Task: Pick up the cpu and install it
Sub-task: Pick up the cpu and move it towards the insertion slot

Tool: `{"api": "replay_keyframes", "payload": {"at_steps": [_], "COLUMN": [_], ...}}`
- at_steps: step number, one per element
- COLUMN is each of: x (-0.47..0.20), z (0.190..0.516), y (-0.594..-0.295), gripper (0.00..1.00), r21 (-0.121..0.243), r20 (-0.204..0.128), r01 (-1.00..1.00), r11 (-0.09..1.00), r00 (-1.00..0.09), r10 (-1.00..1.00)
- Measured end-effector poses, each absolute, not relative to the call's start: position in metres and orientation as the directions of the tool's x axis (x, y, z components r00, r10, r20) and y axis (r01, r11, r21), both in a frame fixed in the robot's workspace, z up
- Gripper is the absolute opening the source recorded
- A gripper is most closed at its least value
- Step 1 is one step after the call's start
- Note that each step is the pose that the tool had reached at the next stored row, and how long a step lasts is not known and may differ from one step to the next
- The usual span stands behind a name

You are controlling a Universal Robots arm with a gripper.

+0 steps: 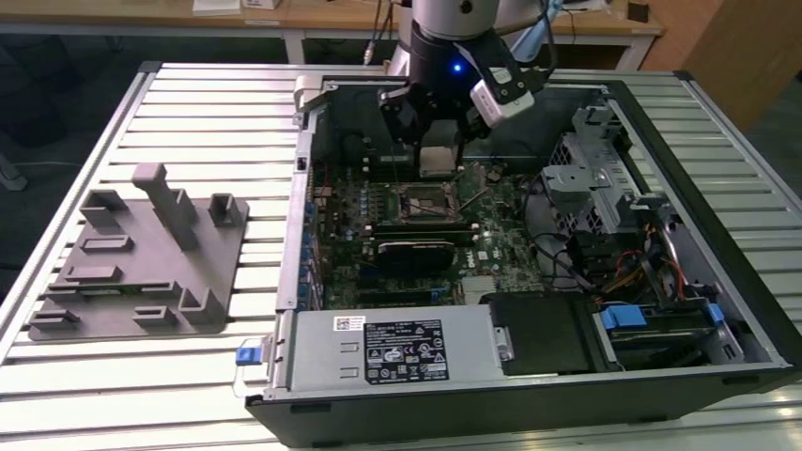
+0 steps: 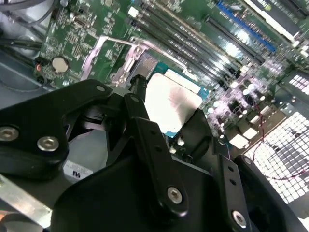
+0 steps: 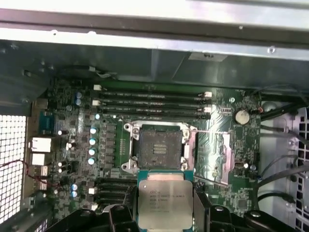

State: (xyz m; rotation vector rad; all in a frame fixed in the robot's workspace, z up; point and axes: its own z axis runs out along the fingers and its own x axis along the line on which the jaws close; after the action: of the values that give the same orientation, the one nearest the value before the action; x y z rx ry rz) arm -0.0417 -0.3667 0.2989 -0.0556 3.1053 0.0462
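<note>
The cpu [image 1: 435, 162] [image 2: 171, 102] [image 3: 164, 198], a flat square chip with a shiny silver top and a thin teal rim, hangs between my gripper's fingers inside the open computer case. My gripper [image 1: 435, 155] [image 2: 169, 121] [image 3: 164, 210] is shut on two opposite edges of the chip. The black square socket [image 1: 423, 200] [image 3: 158, 147] lies open on the green motherboard, below the chip in the exterior view; chip and socket are apart. In the first wrist view the socket's metal load plate [image 3: 219, 154] is flipped open beside it.
The case's walls [image 1: 701, 178] ring the motherboard. Memory slots [image 3: 152, 104] run beside the socket. A power supply [image 1: 389, 349], a drive bay [image 1: 602, 178] and cable bundles [image 1: 626, 272] fill the case's other parts. A grey plastic tray [image 1: 138, 258] with upright posts sits on the slatted table at the exterior view's left.
</note>
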Motion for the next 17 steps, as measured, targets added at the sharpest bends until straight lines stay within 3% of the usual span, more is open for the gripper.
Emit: {"api": "replay_keyframes", "payload": {"at_steps": [17], "x": [-0.045], "z": [0.285], "y": [-0.348], "gripper": [0.55], "r21": [0.025], "r20": [-0.033], "r01": [0.001], "r11": [1.000], "r00": [-0.999], "r10": [0.002]}}
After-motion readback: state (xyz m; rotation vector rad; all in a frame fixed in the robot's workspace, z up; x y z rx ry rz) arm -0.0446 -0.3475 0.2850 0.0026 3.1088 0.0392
